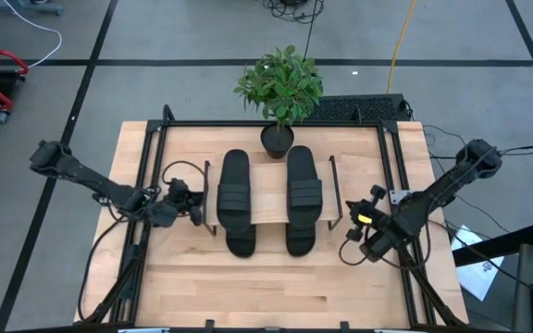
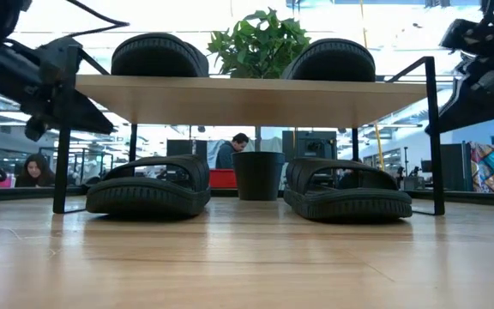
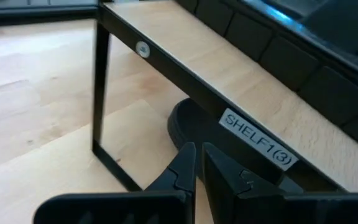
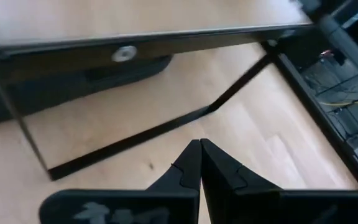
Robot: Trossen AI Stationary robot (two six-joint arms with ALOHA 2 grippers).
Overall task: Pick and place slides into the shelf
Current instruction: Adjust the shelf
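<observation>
All four slides are seen to be placed already: two lie on the shelf's (image 1: 271, 192) top board, the left upper slide (image 1: 234, 190) and the right upper slide (image 1: 303, 183), and two rest beneath it on the surface (image 1: 266, 287), the left lower slide (image 2: 148, 185) and the right lower slide (image 2: 348, 189), with a potted plant (image 1: 280, 88) standing behind the shelf. The left gripper (image 1: 195, 205) is held just beside the shelf's left wire frame, its jaws closed to a hairline gap with nothing between them; the right gripper (image 1: 352, 220) is held just beside the right frame, its jaws fully together and likewise empty. The task is judged essentially complete, so the step in hand is taken to be an adjustment of the shelf's position with the grippers. It would be done well if each gripper were kept at its wire frame, so that the shelf is shifted steadily and no slide is dislodged.
</observation>
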